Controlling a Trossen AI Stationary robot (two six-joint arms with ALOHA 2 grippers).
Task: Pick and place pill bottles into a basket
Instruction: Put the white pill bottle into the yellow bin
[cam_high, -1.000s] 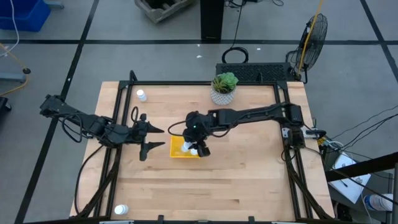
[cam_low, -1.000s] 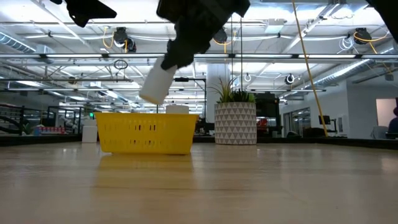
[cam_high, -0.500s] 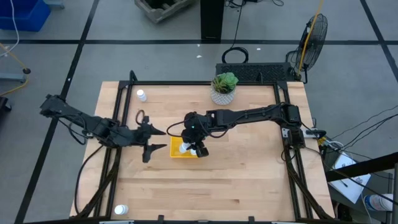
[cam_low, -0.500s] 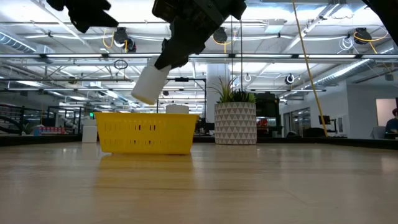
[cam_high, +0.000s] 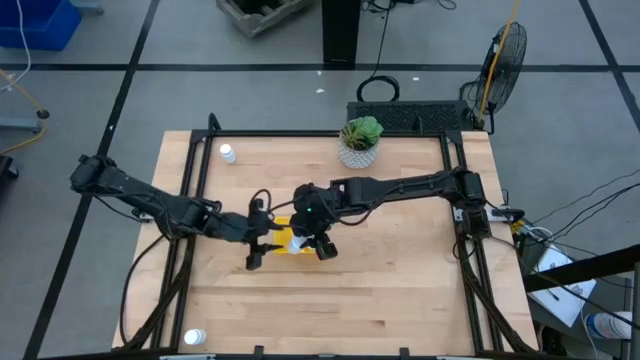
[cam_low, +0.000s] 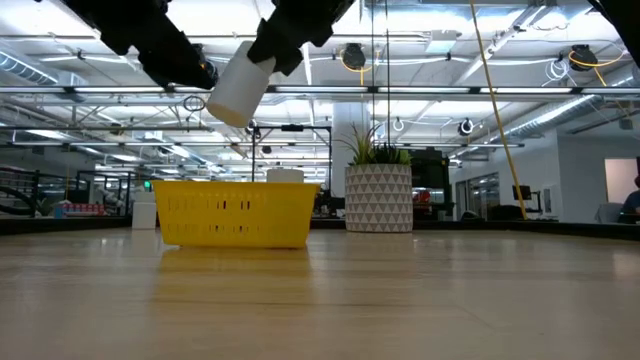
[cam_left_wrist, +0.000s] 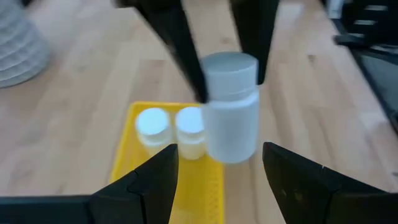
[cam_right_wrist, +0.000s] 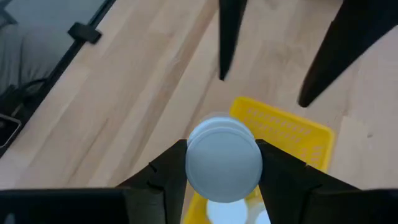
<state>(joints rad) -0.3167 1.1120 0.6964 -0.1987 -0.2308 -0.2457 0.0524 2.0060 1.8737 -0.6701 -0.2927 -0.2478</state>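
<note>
My right gripper (cam_high: 316, 240) is shut on a white pill bottle (cam_low: 238, 90) and holds it in the air above the yellow basket (cam_high: 284, 243). The basket (cam_left_wrist: 171, 165) holds two more white bottles (cam_left_wrist: 152, 122) (cam_left_wrist: 190, 127), which stand on its floor. My left gripper (cam_high: 260, 238) is open at the basket's left side. Its fingers (cam_left_wrist: 155, 177) point at the held bottle (cam_left_wrist: 230, 112) and stand apart from it. Two other bottles stand on the table at the far left (cam_high: 228, 153) and the near left corner (cam_high: 194, 337). My right gripper pinches the bottle's capped upper end (cam_left_wrist: 229, 65) between its two fingers (cam_left_wrist: 186, 56), which come from above and point down. The bottle hangs below them, tilted, lifted clear of the basket. In the right wrist view the bottle's round end (cam_right_wrist: 224, 157) sits between the fingers.
A white patterned pot with a green plant (cam_high: 360, 143) stands at the far edge behind the basket. Black frame rails run along the table's left (cam_high: 190, 190) and right (cam_high: 462, 230) sides. Bare wood lies toward the near edge (cam_high: 350, 310).
My left gripper has gone toward the table's right, up to the basket and the held bottle, and stays open. My right gripper has risen with the bottle, which is now higher above the basket and still tilted.
</note>
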